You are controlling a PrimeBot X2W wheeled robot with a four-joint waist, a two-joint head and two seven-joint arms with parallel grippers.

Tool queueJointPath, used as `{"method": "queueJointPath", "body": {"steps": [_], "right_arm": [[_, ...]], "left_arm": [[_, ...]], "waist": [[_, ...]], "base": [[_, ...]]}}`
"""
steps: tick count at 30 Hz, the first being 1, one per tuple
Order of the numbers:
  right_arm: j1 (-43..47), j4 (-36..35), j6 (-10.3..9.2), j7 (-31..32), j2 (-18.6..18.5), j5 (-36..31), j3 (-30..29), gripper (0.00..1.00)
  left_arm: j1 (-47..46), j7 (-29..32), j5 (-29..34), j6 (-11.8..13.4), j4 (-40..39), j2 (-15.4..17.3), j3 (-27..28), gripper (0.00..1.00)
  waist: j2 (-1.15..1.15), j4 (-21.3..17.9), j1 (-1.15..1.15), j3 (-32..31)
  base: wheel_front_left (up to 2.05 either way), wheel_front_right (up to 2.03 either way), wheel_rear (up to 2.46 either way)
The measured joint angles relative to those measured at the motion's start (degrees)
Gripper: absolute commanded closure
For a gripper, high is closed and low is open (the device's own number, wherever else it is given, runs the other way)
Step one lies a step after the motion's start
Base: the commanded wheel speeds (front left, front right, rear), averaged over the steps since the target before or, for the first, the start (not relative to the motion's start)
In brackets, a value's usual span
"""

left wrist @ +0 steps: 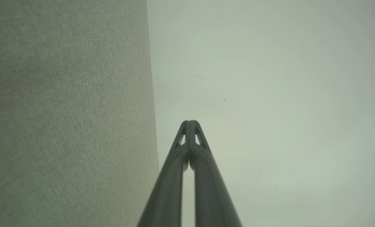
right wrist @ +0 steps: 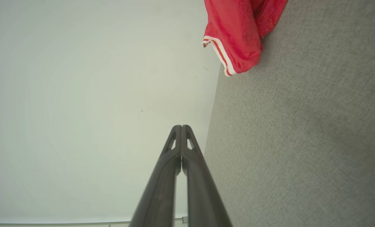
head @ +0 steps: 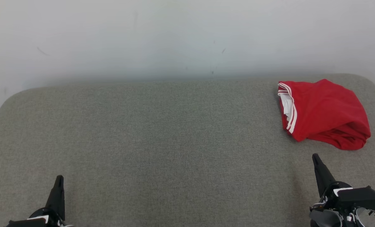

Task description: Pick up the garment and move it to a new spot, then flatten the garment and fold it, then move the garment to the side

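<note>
Left gripper (head: pixel 59 178) and right gripper (head: pixel 315 156), both closed and empty, sit at bottom corners; red garment (head: pixel 324 113) lies upper right on grey worktop (head: pixel 174 142).

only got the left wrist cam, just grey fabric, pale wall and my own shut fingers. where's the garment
Observer: The red garment with white striped trim lies at the far right of the grey woven fabric surface, close to its back edge by the wall.
Operator: anything touching it
Observer: No. The right gripper is shut and stops short of the garment's near edge, with bare fabric between them.
Operator: is it laid flat
Observer: No, it is bunched in a loose heap. Its striped hem faces the middle of the surface, with some white cloth showing there.
</note>
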Motion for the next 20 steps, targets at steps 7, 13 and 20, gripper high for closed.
{"method": "queueJointPath", "body": {"steps": [7, 13, 20], "right_arm": [[0.0, 0.0, 0.0, 0.0, 0.0, 0.0, 0.0, 1.0], [0.0, 0.0, 0.0, 0.0, 0.0, 0.0, 0.0, 1.0], [0.0, 0.0, 0.0, 0.0, 0.0, 0.0, 0.0, 1.0]], "left_arm": [[0.0, 0.0, 0.0, 0.0, 0.0, 0.0, 0.0, 1.0], [0.0, 0.0, 0.0, 0.0, 0.0, 0.0, 0.0, 1.0], [0.0, 0.0, 0.0, 0.0, 0.0, 0.0, 0.0, 1.0]], "waist": [[0.0, 0.0, 0.0, 0.0], [0.0, 0.0, 0.0, 0.0], [0.0, 0.0, 0.0, 0.0]], "base": [[0.0, 0.0, 0.0], [0.0, 0.0, 0.0], [0.0, 0.0, 0.0]]}}
